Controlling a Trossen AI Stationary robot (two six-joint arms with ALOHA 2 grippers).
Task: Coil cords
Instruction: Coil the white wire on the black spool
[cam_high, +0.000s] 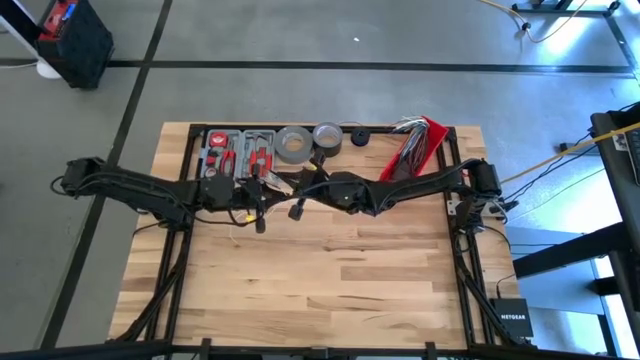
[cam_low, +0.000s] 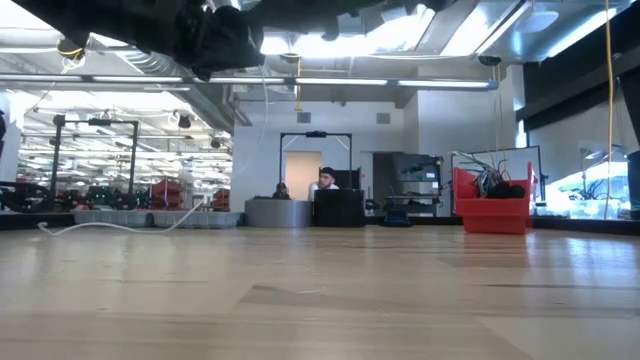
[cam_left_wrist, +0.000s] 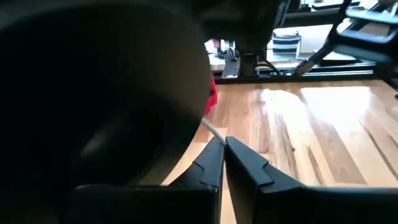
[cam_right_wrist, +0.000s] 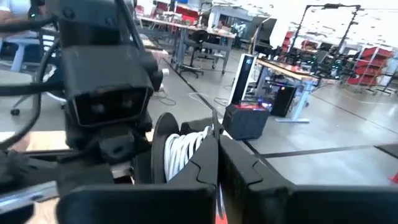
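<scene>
The thin white cord shows as a coil of several turns (cam_right_wrist: 183, 152) wound round a dark round part just before my right gripper (cam_right_wrist: 217, 138); what that part belongs to I cannot tell. Another stretch of cord (cam_low: 110, 226) lies slack on the table at the left of the low view. Both arms meet above the far middle of the table. My left gripper (cam_left_wrist: 224, 144), also seen from above (cam_high: 288, 205), is shut with a cord strand coming out of its tips. My right gripper (cam_high: 315, 185) is shut level, facing the left arm's wrist (cam_right_wrist: 106, 93). My left gripper pinches a single strand of the cord (cam_left_wrist: 212, 130) between its two fingertips. The strand runs straight and taut away from the tips toward the dark bulk of the other arm, clear of the table. My right gripper pinches a strand of the cord (cam_right_wrist: 213, 127) at its fingertips, right beside the coil. The fingers come in level from the table's right side, well above the tabletop.
Along the far edge stand a red and grey tool case (cam_high: 238, 152), two grey tape rolls (cam_high: 293, 145) (cam_high: 327, 134), a small black roll (cam_high: 359, 137) and a red bin of wires (cam_high: 420, 140). The near half of the wooden top (cam_high: 320, 280) is bare.
</scene>
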